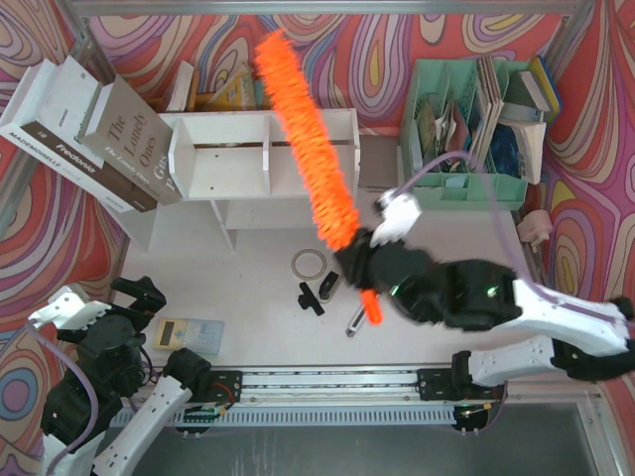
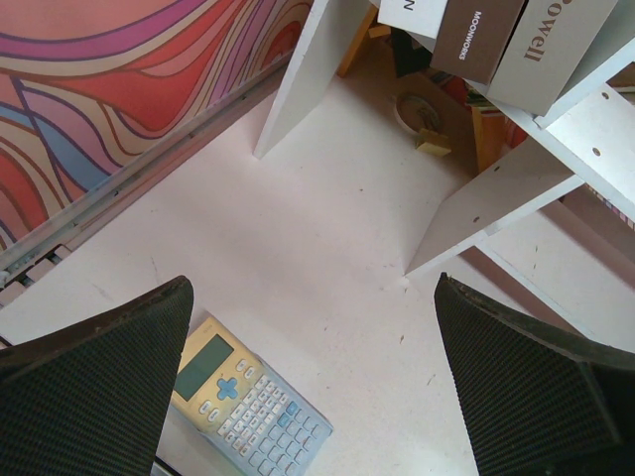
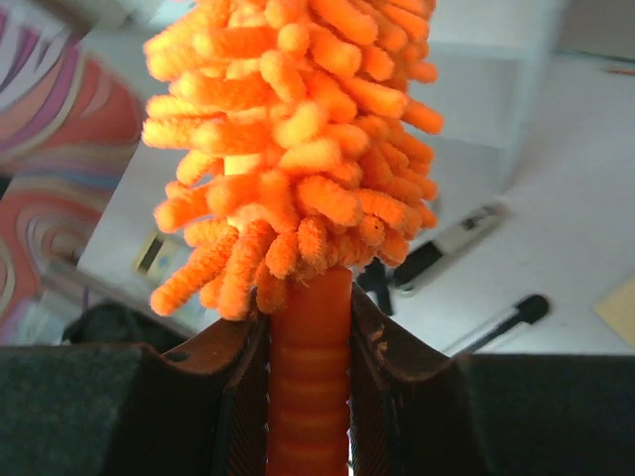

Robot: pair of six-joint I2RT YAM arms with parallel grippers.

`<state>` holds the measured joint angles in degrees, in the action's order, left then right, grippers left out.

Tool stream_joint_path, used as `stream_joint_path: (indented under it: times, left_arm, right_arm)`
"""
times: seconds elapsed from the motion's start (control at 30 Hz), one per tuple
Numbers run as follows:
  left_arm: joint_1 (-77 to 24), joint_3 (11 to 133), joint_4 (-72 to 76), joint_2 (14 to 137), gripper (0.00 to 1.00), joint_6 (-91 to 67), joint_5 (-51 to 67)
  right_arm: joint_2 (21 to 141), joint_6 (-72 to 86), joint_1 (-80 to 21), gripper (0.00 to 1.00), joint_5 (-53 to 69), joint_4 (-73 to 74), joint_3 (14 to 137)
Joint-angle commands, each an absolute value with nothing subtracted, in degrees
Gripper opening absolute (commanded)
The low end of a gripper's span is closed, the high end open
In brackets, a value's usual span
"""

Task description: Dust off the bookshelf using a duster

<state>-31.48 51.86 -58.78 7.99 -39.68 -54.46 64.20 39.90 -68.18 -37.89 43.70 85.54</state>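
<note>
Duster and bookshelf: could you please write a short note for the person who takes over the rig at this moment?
Right gripper: shut on the duster, gripping the handle just below the fluffy head.
Left gripper: open and empty, above the table near a calculator.
Duster: lifted, and in the top view its head slants across the right half of the bookshelf. Whether it touches the shelf cannot be told.
Done: the duster is picked up and is at the shelf.
Left: wipe the shelf surfaces. How much is already dusted does not show.
</note>
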Motion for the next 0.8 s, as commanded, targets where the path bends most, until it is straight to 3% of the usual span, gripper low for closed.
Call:
stream_joint_path:
  times: [0.0,0.23,0.3,0.57,0.77]
  left_arm:
    - [-31.4,51.2,-59.4,7.4,0.98,-39.9,-54.8]
    - [-31.8,51.2,-59.5,6.6,0.98,-40.0,-54.8]
    - [-31.9,51.2,-59.3,6.4,0.98,-39.9,-54.7]
    - [-33.4,51.2,-59.2,6.3,0.98,-39.7,-54.5]
    - [-35.1,51.2,-59.6,6.7,0.98,-40.0,-54.9]
  right_arm:
    - [73.6,46.7,-88.5,0.0,-64.5,44.4,93.8]
    - [82.5,54.0,-100.3,0.0,-74.7,44.8,95.4]
    - [83.6,63.1,-100.4,0.0,-72.6,49.5,94.8]
    - [90.6,73.7,-100.4,0.0,-63.0,48.5,91.0]
    - [94.7,69.6,-99.3,0.0,-58.5,39.7,89.6]
